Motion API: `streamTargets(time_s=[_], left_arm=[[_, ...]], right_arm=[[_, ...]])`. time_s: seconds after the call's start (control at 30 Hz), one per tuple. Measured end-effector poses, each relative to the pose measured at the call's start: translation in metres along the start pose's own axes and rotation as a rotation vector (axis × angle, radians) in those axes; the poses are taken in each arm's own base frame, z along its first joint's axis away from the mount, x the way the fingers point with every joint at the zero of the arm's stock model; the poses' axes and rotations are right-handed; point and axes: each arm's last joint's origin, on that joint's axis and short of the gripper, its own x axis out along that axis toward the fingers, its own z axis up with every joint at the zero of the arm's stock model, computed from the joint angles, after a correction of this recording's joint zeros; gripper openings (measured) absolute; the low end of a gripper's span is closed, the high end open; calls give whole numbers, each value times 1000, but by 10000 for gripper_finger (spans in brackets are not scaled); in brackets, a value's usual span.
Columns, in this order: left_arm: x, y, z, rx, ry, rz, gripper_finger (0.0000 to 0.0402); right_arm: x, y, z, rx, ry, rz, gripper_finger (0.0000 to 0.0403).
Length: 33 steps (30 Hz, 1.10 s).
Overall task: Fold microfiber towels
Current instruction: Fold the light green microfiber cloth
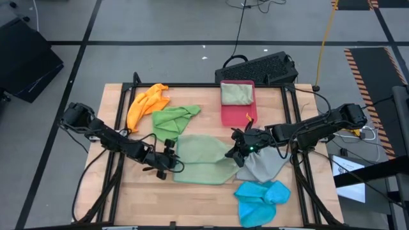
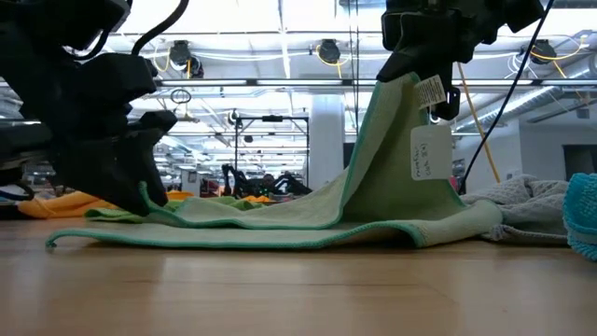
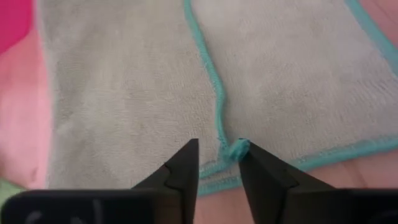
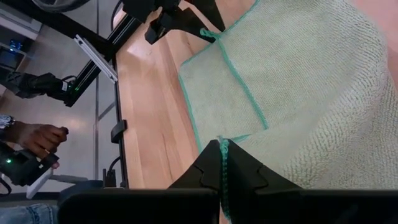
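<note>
A pale sage green towel (image 1: pixel 203 160) with a teal edge lies spread at the table's middle. My left gripper (image 3: pixel 219 163) stands open at its left end, slanting down, one corner (image 3: pixel 236 149) between the fingertips. My right gripper (image 4: pixel 221 163) is shut on the towel's right end and holds it raised. The orange towel (image 1: pixel 147 103) and the bright green towel (image 1: pixel 174 118) lie bunched at the far left. The grey towel (image 1: pixel 263 165) and the blue towel (image 1: pixel 259 199) lie at the near right. My left gripper has the sage towel's teal corner knot (image 3: pixel 239 149) lying against the inner side of one fingertip (image 3: pixel 255 163); the other finger stands apart from it. The corner is a little off the table. My right gripper pinches the towel's teal edge (image 4: pixel 220 144) at its right end between its two shut fingers, slanting down from the table's right. That end is lifted (image 2: pixel 403 103), a white label (image 2: pixel 427 154) hanging from it. The cloth slopes down to the table, where the rest lies flat.
A pink-red tray (image 1: pixel 238 115) at the far middle holds a folded sage cloth (image 1: pixel 236 94). A black case (image 1: pixel 259 67) lies beyond the table. A person's hand (image 4: pixel 38 138) holds a device off the table's near side. Bare wood shows at the near left.
</note>
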Motion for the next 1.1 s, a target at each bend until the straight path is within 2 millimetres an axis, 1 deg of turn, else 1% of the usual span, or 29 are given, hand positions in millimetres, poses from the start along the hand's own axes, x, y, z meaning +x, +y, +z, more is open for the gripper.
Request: streamTargets(time_s=[0.1, 0.4, 0.47, 0.6, 0.77, 0.83, 0.9, 0.97, 1.1], left_arm=[[3, -1, -2, 13, 17, -22, 92], [5, 4, -1, -38, 1, -18, 82], [5, 4, -2, -37, 7, -37, 67], [6, 7, -3, -57, 18, -43, 14], [6, 12, -3, -92, 32, -33, 6], [-3, 15, 4, -115, 52, -34, 5], [-14, 20, 16, -140, 61, -34, 4], [-29, 26, 26, -154, 91, -35, 3], [-66, 41, 53, -206, 55, -29, 3]], right_arm=[[0, 0, 0, 0, 1, -1, 0], [0, 0, 0, 0, 1, -1, 0], [0, 0, 0, 0, 0, -2, 0], [0, 0, 0, 0, 0, -2, 0], [0, 0, 0, -2, -4, -1, 0], [-1, 1, 1, 20, -6, 3, 0], [-6, 3, 2, 47, -18, 19, 0], [-13, 7, 5, 54, -39, 41, 0], [-31, 14, 11, 54, -110, 81, 0]])
